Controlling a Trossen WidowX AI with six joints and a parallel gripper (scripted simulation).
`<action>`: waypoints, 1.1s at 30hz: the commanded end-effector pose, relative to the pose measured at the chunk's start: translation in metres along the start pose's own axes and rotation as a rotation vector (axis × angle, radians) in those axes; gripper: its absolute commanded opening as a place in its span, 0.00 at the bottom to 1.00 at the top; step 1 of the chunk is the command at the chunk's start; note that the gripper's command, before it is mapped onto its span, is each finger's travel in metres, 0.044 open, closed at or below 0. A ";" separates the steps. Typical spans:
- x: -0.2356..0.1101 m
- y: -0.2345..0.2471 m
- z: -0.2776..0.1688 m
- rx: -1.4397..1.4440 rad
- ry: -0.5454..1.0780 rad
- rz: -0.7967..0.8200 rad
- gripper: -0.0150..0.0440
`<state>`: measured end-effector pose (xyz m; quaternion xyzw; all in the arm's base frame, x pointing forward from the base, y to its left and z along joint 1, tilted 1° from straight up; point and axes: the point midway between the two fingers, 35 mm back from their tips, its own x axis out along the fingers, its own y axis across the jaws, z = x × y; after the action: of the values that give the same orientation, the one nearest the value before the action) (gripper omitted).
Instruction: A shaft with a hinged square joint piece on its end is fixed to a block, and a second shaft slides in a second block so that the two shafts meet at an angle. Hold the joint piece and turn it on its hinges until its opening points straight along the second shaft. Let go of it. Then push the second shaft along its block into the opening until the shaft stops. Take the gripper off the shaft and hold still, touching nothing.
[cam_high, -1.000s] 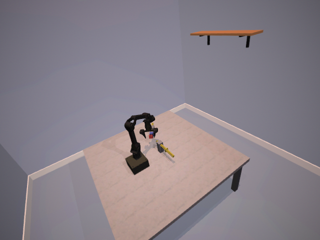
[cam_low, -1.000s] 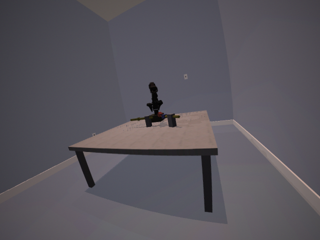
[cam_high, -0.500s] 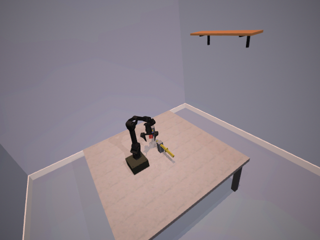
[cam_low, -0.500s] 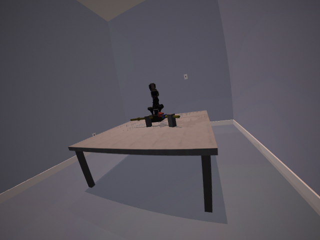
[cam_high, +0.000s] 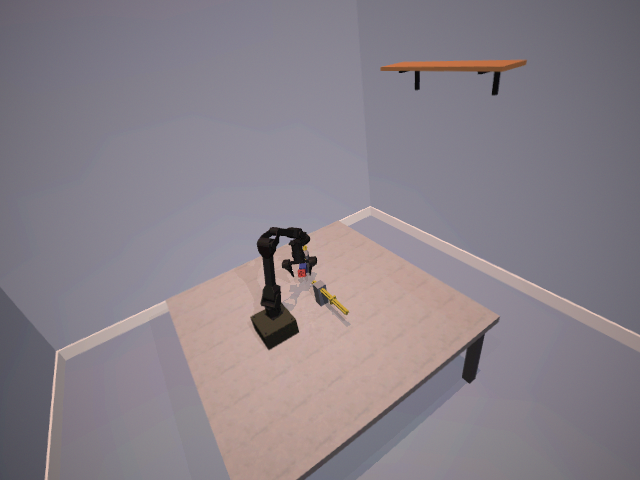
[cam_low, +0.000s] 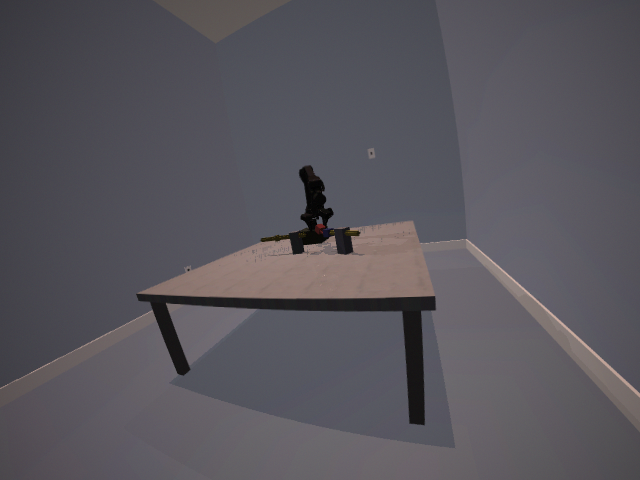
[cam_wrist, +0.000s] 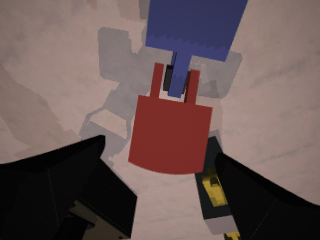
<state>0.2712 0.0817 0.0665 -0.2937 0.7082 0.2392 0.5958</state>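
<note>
The red joint piece (cam_wrist: 170, 135) (cam_high: 301, 272) (cam_low: 320, 227) hangs by its hinge prongs from the blue yoke (cam_wrist: 195, 25) (cam_high: 302, 266) (cam_low: 326, 233) on the fixed shaft's end. My gripper (cam_wrist: 161, 149) (cam_high: 299, 268) (cam_low: 316, 223) is open, just above the red piece, with one black finger on each side of it and a gap to each. The second shaft (cam_wrist: 213, 186) (cam_high: 334, 302) (cam_low: 273, 238) is yellow and sits in its grey block (cam_high: 319, 292) (cam_low: 296, 241). Its tip lies beside the red piece, by my right finger in the wrist view.
The fixed shaft's block (cam_low: 343, 240) stands right of the joint in the exterior view, with a short yellow end (cam_low: 352, 233) sticking out. The arm's base (cam_high: 273, 328) sits on the table (cam_high: 392, 330) (cam_low: 361, 279). A wall shelf (cam_high: 454, 65) hangs far above.
</note>
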 end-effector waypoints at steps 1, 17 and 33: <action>-0.002 0.001 0.008 0.003 -0.005 0.004 1.00; 0.021 0.000 0.009 0.003 -0.004 0.004 1.00; 0.027 0.000 0.009 0.003 -0.004 0.004 0.56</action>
<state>0.2751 0.0840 0.0398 -0.2921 0.7070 0.2374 0.5987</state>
